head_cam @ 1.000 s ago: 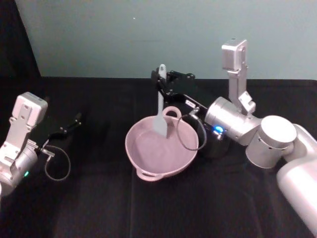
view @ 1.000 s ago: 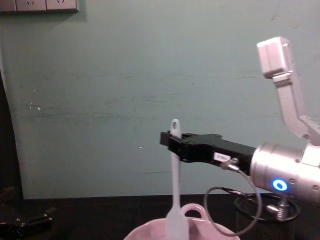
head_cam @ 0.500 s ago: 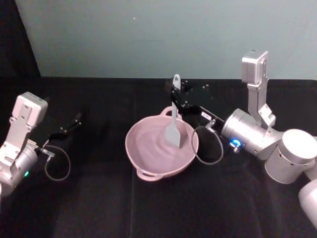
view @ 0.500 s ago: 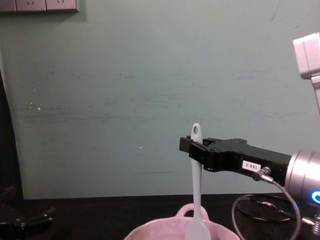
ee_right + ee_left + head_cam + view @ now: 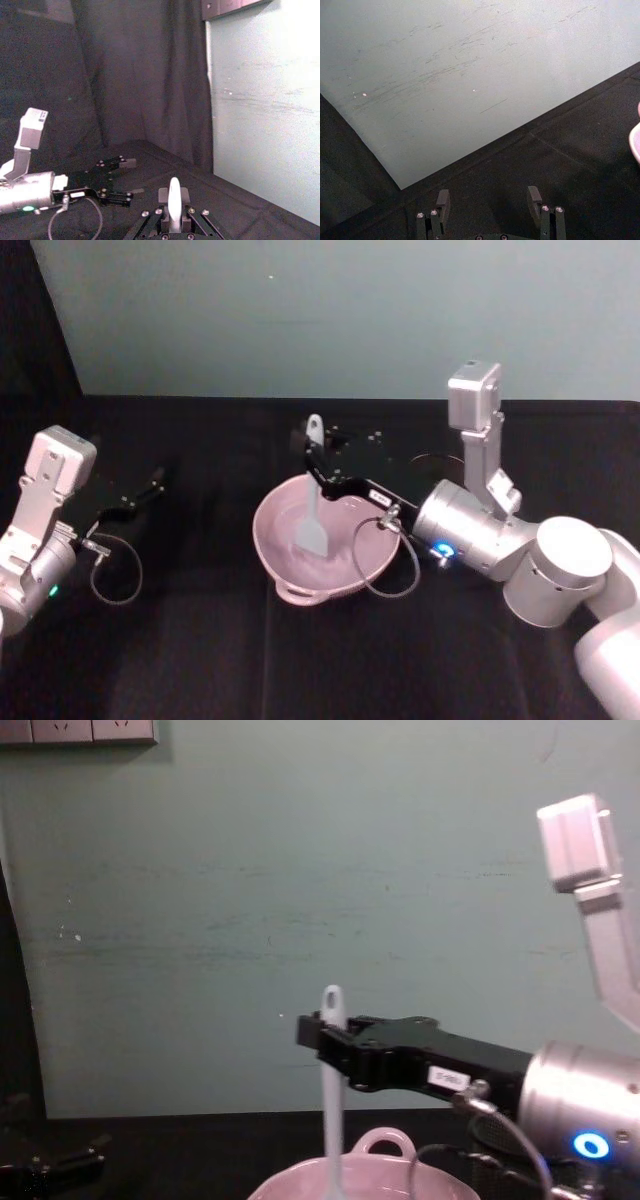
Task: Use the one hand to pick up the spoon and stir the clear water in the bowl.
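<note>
Right pincer (image 5: 314, 458), black, elongated: pinching slim white handle of one spoon (image 5: 312, 528), upright. Flat whitish blade down inside one glossy pink bowl (image 5: 262, 540), loop on rim. Left pincer (image 5: 148, 486) spread, parked left on black tabletop (image 5: 200, 650).

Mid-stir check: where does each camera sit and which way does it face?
Head: high, looking down on the bowl; left gripper parked, right gripper holding the spoon.
Chest: low, facing the wall; right gripper from the right.
Left wrist: over the open left gripper, toward the wall.
Right wrist: along the spoon, toward the left arm.
Head and chest share spoon, bowl.
</note>
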Available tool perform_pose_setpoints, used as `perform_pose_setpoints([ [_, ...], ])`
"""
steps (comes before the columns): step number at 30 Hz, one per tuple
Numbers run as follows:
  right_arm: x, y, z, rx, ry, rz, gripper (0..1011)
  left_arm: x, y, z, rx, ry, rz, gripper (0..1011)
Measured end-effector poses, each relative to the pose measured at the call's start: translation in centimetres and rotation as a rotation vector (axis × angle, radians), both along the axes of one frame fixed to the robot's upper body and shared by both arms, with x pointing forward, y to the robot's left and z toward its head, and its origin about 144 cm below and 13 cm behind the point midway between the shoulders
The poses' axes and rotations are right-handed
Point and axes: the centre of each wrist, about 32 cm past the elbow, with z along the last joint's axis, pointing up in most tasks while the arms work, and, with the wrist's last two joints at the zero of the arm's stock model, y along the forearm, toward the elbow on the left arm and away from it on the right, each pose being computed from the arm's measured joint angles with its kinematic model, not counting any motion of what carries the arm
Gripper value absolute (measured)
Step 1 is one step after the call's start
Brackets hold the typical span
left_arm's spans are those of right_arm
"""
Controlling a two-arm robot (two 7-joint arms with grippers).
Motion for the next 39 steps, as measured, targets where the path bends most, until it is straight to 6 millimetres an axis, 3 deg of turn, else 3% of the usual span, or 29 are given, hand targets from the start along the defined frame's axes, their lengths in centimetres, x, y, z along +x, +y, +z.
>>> perform_pose_setpoints([
  [9,1.5,2.5,0.2,0.010,0.001,0.028,123,0.0,0.0,0.0,0.000,0.000,0.000,1011],
  [16,2.8,2.8,0.3,0.010,0.010,0.010,123,0.0,0.0,0.0,0.000,0.000,0.000,1011],
  [28,4.6,0.1,0.6,-0.003,0.015,-0.089,123,0.0,0.0,0.0,0.000,0.000,0.000,1011],
  [39,3.2,-2.6,0.6,-0.015,0.007,-0.130,123,0.0,0.0,0.0,0.000,0.000,0.000,1011],
])
